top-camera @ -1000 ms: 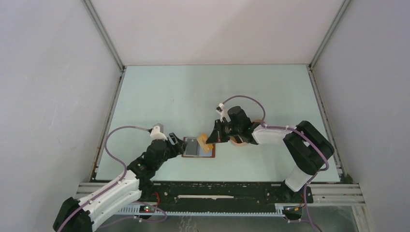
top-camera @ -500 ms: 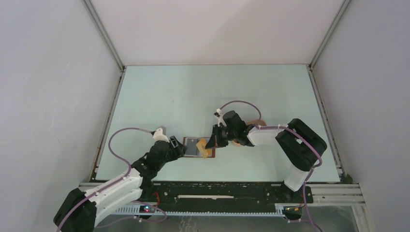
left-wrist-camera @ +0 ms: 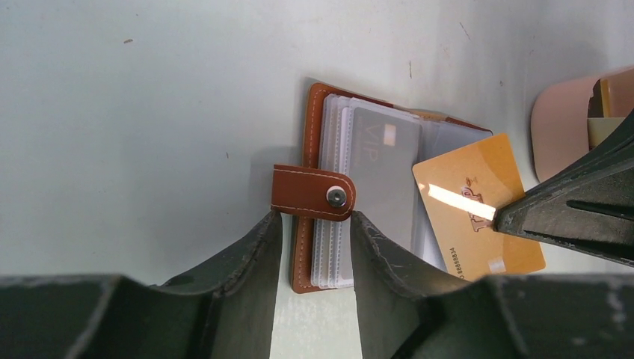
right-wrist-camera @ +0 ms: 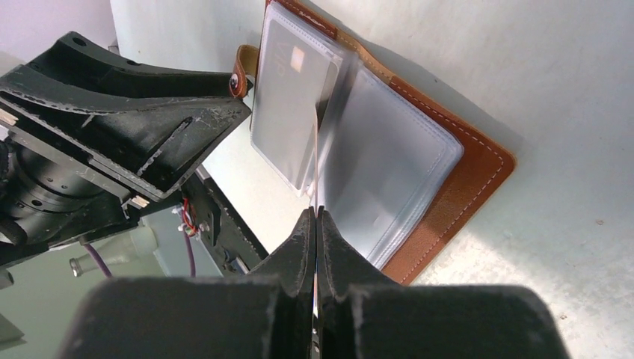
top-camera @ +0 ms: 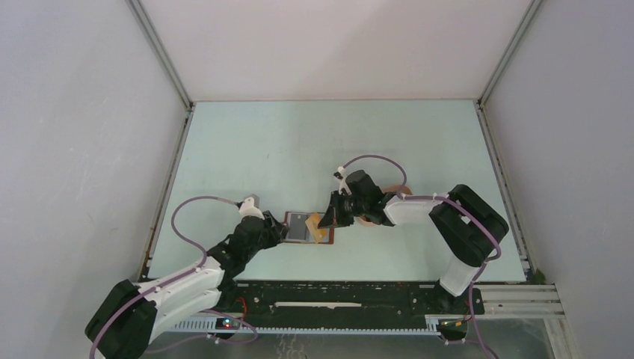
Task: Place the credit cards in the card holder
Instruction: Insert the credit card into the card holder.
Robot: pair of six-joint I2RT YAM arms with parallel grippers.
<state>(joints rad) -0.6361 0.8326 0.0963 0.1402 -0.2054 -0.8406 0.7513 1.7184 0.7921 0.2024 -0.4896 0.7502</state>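
The card holder (left-wrist-camera: pixel 374 179) lies open on the table (top-camera: pixel 299 142), clear pockets up, near the front edge. The left gripper (left-wrist-camera: pixel 314 221) stands half-open astride its outer edge by the snap tab (left-wrist-camera: pixel 312 192), gripping nothing yet, likely to steady it. The right gripper (right-wrist-camera: pixel 315 213), clamped on 1 tan-yellow card (left-wrist-camera: pixel 471 213), tilts it toward a pocket.

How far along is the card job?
Done: a grey VIP card sits in a card holder pocket. In hand: the right gripper pinches a tan-yellow card over the pockets; the left gripper straddles the snap tab. Left: seating it, plus seemingly another card in the pink tray.
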